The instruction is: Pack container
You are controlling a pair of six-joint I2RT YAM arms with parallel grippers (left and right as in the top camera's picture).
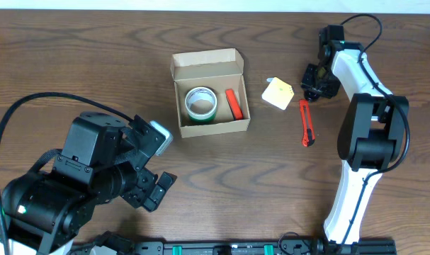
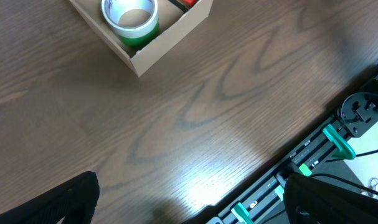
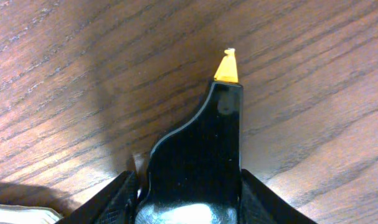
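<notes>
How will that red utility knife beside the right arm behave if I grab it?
The utility knife looks rigid, slim and probably light. Lying flat on the table, it likely won't roll, but it may swivel if pinched near one end.

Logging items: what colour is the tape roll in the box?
The tape roll is green-sided; left wrist view shows it best.

Container point(image 2: 170, 36) at top, green tape roll point(image 2: 139, 34) inside, on wood table point(image 2: 176, 137).

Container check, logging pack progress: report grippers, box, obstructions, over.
Left gripper open, empty, short of container. Right gripper state unclear, beside yellow pad; container open, tape roll and red item inside. Red knife outside; opening unobstructed.
</notes>
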